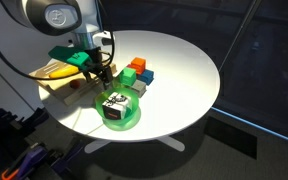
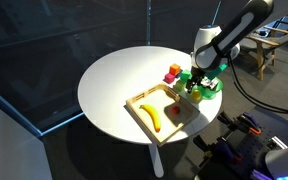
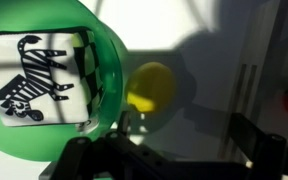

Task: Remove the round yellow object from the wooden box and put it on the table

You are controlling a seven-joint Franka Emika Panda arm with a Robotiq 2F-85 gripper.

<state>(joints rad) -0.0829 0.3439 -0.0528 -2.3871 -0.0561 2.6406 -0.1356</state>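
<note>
The round yellow object [image 3: 150,87] lies in shadow on the white table [image 1: 184,70], right beside the green bowl [image 3: 44,90] and apart from the wooden box's rim [image 3: 249,80]. My gripper [image 3: 184,138] is open and empty; its fingers hang just above and to the side of the yellow object. In both exterior views the gripper [image 1: 102,76] [image 2: 197,86] hovers between the bowl and the wooden box [image 1: 56,90] [image 2: 142,118] and in the first the bowl's rim partly hides the yellow object.
The box holds a long banana [image 2: 152,117] and a small dark red piece [image 2: 174,112]. The green bowl [image 1: 120,112] holds a zebra-patterned block [image 1: 114,103]. Several coloured blocks [image 1: 136,72] stand behind the bowl. The table edge is near the bowl.
</note>
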